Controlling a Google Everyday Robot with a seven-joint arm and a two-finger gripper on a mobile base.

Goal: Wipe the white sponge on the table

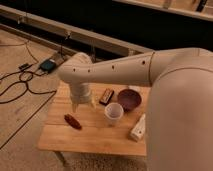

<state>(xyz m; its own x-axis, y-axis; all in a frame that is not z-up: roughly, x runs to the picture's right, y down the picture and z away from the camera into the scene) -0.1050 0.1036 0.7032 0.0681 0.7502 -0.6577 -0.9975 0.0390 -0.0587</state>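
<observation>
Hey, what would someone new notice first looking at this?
The big white arm reaching across from the right, its gripper low over the table's left half. Next, the things on the wooden top: a white cup in the middle, a dark bowl behind it, a reddish object at the left.
</observation>
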